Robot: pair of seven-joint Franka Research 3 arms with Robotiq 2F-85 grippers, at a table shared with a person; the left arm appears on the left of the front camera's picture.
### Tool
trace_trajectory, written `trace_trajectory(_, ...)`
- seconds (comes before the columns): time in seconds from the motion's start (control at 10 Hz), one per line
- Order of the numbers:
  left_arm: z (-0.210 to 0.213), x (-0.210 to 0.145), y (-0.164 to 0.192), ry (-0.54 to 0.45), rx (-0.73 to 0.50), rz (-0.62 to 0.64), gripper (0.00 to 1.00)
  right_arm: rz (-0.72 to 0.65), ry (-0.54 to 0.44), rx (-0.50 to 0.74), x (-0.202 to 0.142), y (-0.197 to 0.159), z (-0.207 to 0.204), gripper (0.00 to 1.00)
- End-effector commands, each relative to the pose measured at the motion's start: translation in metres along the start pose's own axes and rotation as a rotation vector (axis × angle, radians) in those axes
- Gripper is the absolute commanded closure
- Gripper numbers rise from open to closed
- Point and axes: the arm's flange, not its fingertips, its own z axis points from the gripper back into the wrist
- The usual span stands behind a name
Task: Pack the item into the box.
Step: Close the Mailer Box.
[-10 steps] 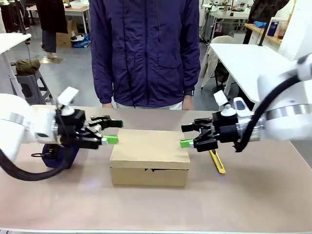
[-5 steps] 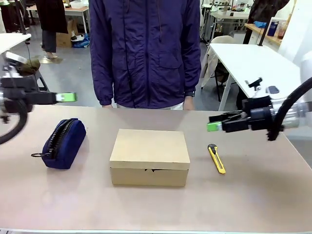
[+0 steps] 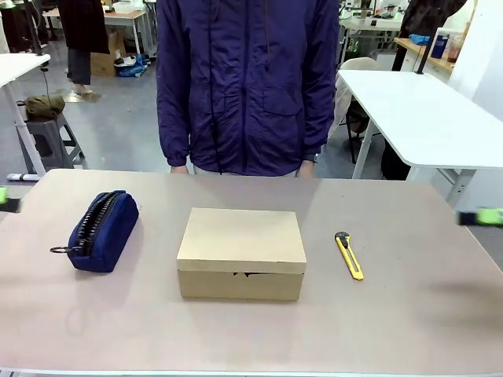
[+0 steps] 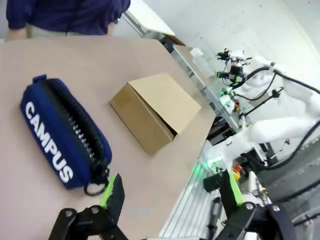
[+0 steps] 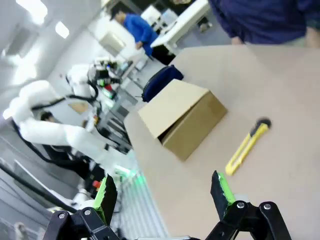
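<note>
With the box (image 3: 241,251) shut mid-table and both arms drawn out to the table's edges, looks like either the packing's close or a pause before it; the item itself nowhere visible, possibly inside, cannot tell. Navy pouch (image 3: 102,229) left of the box, utility knife (image 3: 349,255) right, both apart from it. Next move: probably drawing both arms further back. Left gripper (image 4: 167,192) spread wide, holding nothing. Right gripper (image 5: 162,192) likewise wide, empty.

Matt brown cardboard box (image 3: 241,251), navy cloth pouch (image 3: 100,230), smooth matt table (image 3: 409,314)
</note>
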Motion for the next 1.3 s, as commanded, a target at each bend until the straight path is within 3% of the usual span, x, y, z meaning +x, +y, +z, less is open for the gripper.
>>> trace_trajectory(0.0, -0.02, -0.054, -0.029, -0.077, -0.044, 0.029, 0.0, -0.138, -0.052, 0.012, -0.043, 0.008, 0.014, 0.0)
trace_trajectory(0.2, -0.023, -0.052, -0.007, -0.153, -0.01, 0.061, 0.0, -0.134, -0.056, 0.035, -0.042, 0.0, 0.013, 0.0)
trace_trajectory(0.3, 0.02, -0.015, 0.0, -0.059, -0.024, 0.032, 0.0, -0.113, -0.056, 0.01, -0.039, -0.005, 0.038, 0.0)
trace_trajectory(1.2, 0.02, -0.015, 0.0, -0.059, -0.024, 0.032, 0.0, -0.113, -0.056, 0.01, -0.039, -0.005, 0.038, 0.0)
